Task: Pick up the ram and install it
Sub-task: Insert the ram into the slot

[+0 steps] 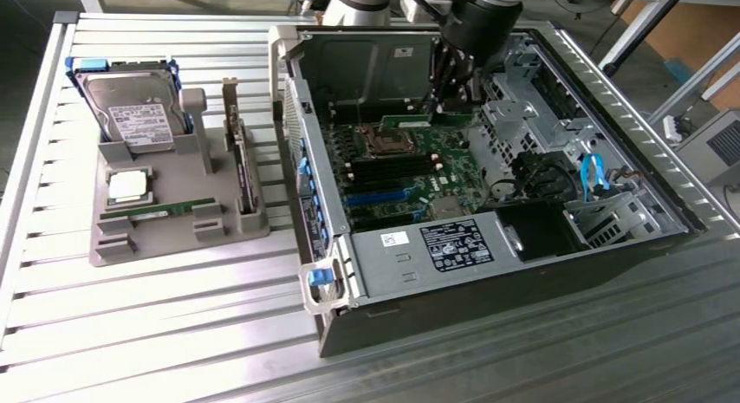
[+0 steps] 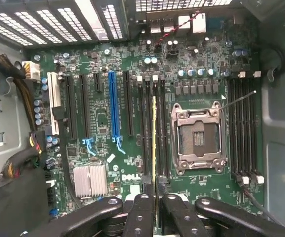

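Over the memory slots (image 2: 146,128) beside the empty CPU socket (image 2: 199,138), gripper (image 2: 155,198) clamps the ram (image 2: 154,143) edge-down. Judgement: keep it parallel to one slot and press evenly. Computer case (image 1: 370,264) holds the motherboard (image 1: 405,173). Gray tray (image 1: 173,243), on the exterior view's left, holds a hard drive (image 1: 133,108), a CPU (image 1: 127,186) and a second stick (image 1: 159,211).

Pale grey arm (image 1: 360,3) — black pincer (image 2: 155,190) with jointed links studded by round pivot pins.

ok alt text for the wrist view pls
The gripper holds the ram edge-on, lined up along the black memory slots of a green motherboard, beside the empty CPU socket. A blue expansion slot and a silver heatsink sit elsewhere on the board.
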Robot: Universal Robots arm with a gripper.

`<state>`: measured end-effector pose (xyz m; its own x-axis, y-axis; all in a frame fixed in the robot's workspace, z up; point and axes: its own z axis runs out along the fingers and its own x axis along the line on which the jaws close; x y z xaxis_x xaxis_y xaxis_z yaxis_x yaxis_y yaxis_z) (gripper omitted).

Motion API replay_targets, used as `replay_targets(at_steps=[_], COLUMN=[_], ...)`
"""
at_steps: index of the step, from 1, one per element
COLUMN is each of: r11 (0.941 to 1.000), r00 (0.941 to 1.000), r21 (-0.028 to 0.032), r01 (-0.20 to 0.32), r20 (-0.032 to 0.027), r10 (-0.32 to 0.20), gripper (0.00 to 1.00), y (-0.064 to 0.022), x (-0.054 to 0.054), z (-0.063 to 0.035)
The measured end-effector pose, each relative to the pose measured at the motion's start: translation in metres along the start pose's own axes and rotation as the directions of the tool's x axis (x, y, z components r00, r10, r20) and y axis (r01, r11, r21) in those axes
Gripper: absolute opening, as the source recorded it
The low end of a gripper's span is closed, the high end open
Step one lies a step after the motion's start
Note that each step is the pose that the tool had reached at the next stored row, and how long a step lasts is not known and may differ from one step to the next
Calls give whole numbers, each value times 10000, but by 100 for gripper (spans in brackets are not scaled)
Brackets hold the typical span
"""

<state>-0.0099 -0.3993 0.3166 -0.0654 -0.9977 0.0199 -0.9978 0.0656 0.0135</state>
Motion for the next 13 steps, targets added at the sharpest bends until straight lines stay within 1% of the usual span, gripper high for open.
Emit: replay_targets(at_steps=[2, 5, 7, 9, 13], r11=[10000, 10000, 10000, 10000, 10000], r00=[10000, 10000, 10000, 10000, 10000], r21=[0, -1, 0, 0, 0], r01=[-4, 11, 28, 30, 45], r20=[0, -1, 0, -1, -3], r10=[4, -11, -28, -30, -45], gripper=[13, 13, 13, 13, 13], y=[41, 134, 185, 259, 353], x=[5, 16, 28, 43, 59], z=[41, 79, 97, 110, 137])
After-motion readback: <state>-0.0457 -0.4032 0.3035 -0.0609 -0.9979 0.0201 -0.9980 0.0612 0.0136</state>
